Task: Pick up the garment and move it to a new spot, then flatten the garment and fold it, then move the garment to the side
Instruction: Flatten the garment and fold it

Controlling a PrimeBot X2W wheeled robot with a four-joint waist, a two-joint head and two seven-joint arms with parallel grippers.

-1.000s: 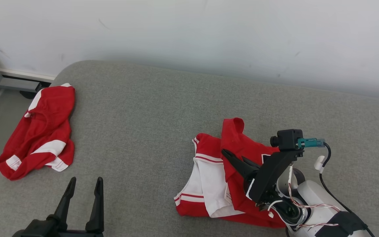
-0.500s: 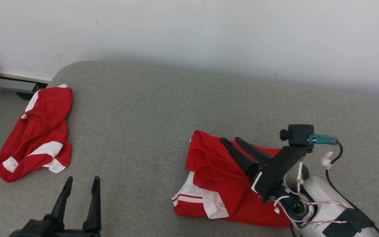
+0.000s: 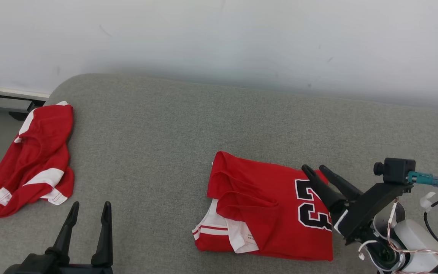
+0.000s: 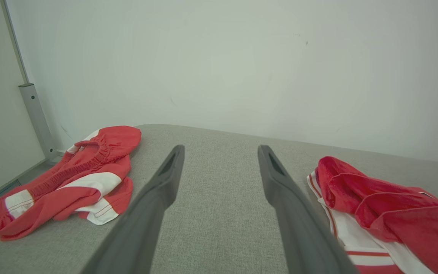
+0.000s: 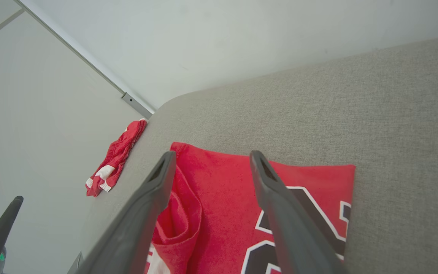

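A red jersey (image 3: pixel 268 205) with a black number 23 and white trim lies folded on the grey surface, right of centre. It also appears at the right of the left wrist view as the jersey (image 4: pixel 386 205) and beneath the fingers in the right wrist view as the jersey (image 5: pixel 234 198). My right gripper (image 3: pixel 315 169) hovers open over the jersey's right edge, holding nothing. My left gripper (image 3: pixel 90 207) is open at the lower left, far from the jersey, with bare surface between its fingers (image 4: pixel 165 179).
Red shorts (image 3: pixel 32 152) with white panels lie crumpled at the left edge of the grey padded surface (image 3: pixel 158 133), also seen as shorts (image 4: pixel 74 179). A white wall stands behind. A metal rail (image 3: pixel 6 101) and floor lie beyond the left edge.
The right gripper let go of the jersey's flap, which now lies folded over showing the number, and drew back to the right. The head camera shifted slightly.
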